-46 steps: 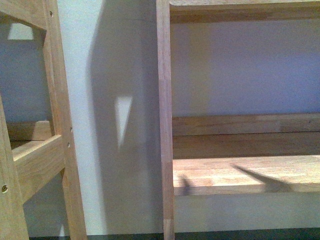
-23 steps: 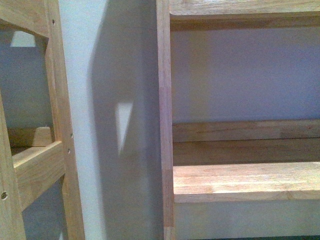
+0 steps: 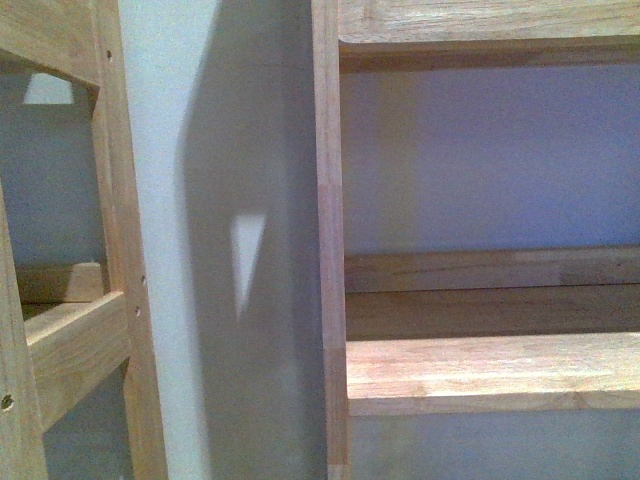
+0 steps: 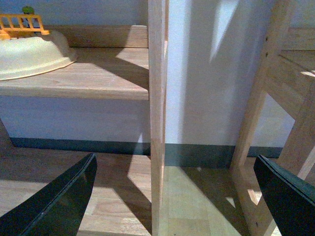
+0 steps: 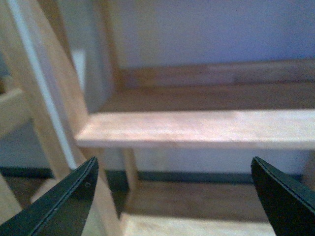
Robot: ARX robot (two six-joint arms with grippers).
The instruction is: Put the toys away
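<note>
Both our left gripper (image 4: 172, 196) and right gripper (image 5: 172, 196) hang with jaws spread and empty before the light wooden shelf (image 3: 490, 370), presumably ready to search, since no plush toy is visible.

Wood shelf (image 3: 490, 370) bare — wall (image 3: 200, 200) shadowed, frame (image 3: 110, 250) at left.

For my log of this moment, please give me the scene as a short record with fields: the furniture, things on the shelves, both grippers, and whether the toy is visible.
furniture: wooden shelf unit against a pale wall, second wooden frame beside it
shelf board in front view: shelf board bare
left wrist view: cream bowl-like item and orange fence-like piece on a shelf
left gripper: open, holding nothing
right gripper: open, holding nothing
plush toy: not seen in any view
</note>
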